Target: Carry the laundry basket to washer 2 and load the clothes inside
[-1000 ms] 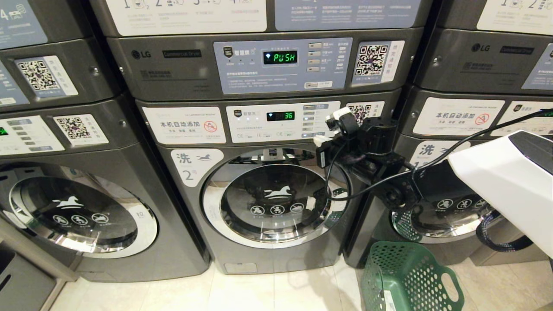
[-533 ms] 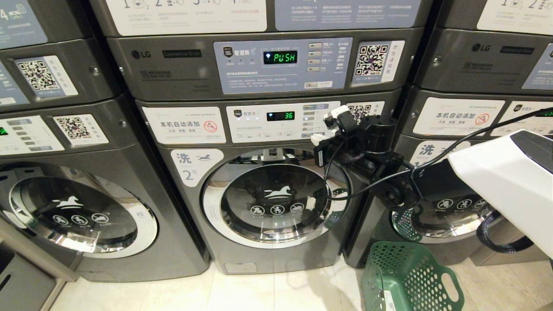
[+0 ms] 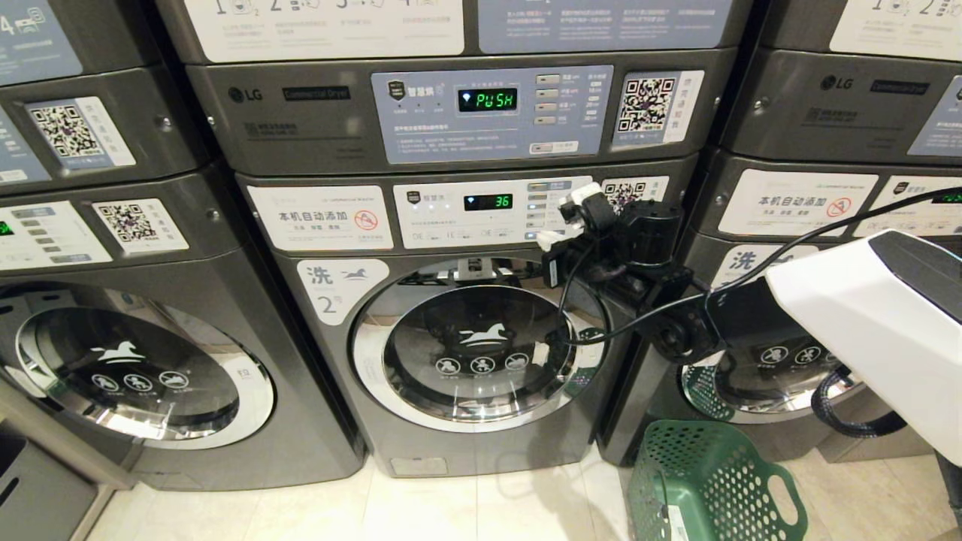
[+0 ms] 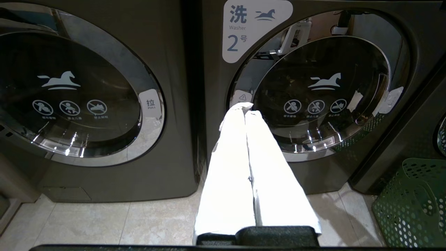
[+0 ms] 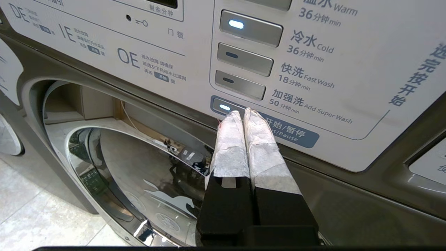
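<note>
Washer 2 [image 3: 466, 330], dark grey, chrome-ringed glass door closed, display lit.

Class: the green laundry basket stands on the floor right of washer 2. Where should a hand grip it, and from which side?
Grip the laundry basket at the oval cut-out handle under its flared rim, probably coming down from above: it stands upright and open-topped, and washers crowd behind it.

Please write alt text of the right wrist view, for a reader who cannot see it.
The shut right gripper, its fingers wrapped in white tape, points at the start/pause button on the control panel of washer 2. Below the panel, the round chrome-ringed glass door is closed.
</note>
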